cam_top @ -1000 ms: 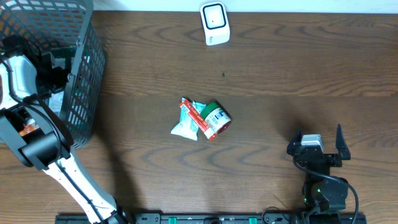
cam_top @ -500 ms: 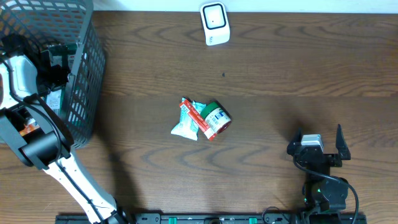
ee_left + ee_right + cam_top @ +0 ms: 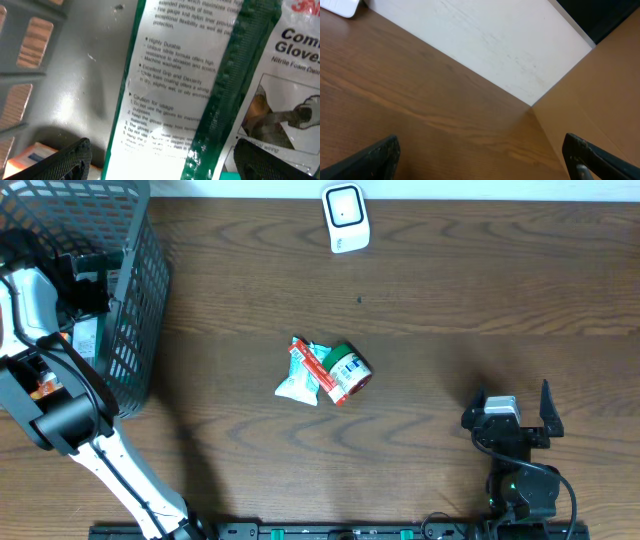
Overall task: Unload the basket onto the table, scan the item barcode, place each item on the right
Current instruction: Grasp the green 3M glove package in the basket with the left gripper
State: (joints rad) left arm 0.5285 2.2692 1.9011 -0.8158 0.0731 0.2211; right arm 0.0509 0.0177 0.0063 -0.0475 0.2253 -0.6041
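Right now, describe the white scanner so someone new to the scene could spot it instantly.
Start at the wooden table and look along its top edge in the overhead view, right of the grey wire basket. The scanner sits there alone, about midway across. It is a small white rounded box with a dark-rimmed square on its face, unlike the red-and-green items heaped mid-table.

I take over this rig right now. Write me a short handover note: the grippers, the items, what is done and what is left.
Left gripper: open, inside the grey basket, over a green and white glove package, not closed on it.
Right gripper: open, holds nothing, at the near right of the table.
Scanner: far edge, centre, nothing in front of it.
Mid-table: a white pouch, a long red box and a green-lidded jar, touching.
Done: nothing is held; whether those three were scanned cannot be told.
Left: grasp the package, lift it out, show its barcode to the scanner.
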